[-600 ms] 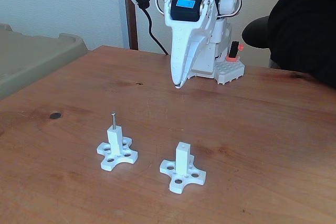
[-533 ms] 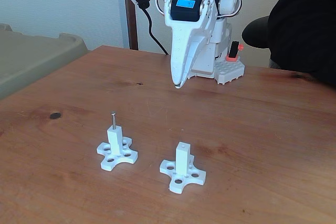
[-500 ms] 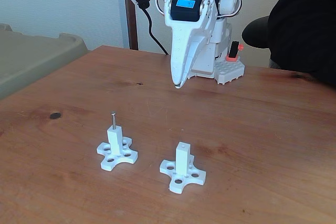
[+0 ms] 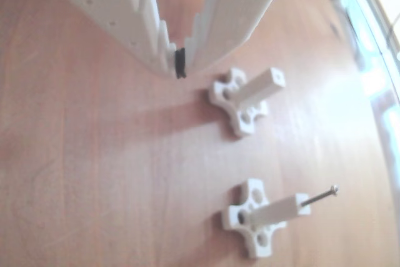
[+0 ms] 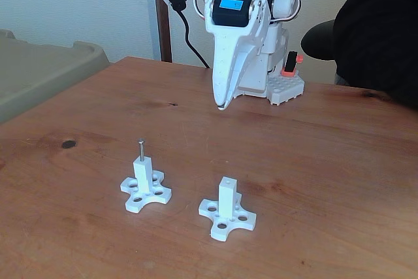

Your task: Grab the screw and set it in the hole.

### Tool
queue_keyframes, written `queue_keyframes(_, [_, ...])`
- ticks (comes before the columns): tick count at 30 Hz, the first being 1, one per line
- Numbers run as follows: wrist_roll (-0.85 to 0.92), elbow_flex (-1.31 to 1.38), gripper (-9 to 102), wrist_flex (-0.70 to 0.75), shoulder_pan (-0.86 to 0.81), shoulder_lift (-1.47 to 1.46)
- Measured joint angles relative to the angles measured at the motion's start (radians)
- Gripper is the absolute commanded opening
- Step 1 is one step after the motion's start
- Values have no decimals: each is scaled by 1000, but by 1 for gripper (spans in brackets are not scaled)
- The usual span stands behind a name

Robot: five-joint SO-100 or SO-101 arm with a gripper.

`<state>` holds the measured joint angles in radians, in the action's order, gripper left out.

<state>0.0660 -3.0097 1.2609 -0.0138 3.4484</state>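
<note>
Two white posts with cross-shaped bases stand on the wooden table. In the fixed view the left post (image 5: 142, 173) has the thin grey screw (image 5: 140, 149) standing upright in its top. The right post (image 5: 226, 198) shows a tiny bare hole (image 5: 226, 180) in its end face. In the other view the screw (image 4: 320, 196) sticks out of the lower post (image 4: 280, 211), and the upper post (image 4: 257, 87) shows its hole (image 4: 275, 80). My white gripper (image 5: 221, 105) hangs well behind the posts, above the table, shut and holding nothing; its tips (image 4: 178, 64) meet in the other view.
The arm's base (image 5: 282, 89) sits at the table's far edge. A person in dark clothing (image 5: 385, 24) is at the right. A beige bin (image 5: 39, 73) stands beyond the left table edge. A dark knot (image 5: 68, 143) marks the wood at left.
</note>
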Motion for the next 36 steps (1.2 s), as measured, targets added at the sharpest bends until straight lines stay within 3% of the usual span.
queue_keyframes(26, [2, 58, -4, 28, -8, -11])
queue_keyframes(36, [0, 195, -4, 31, -6, -225])
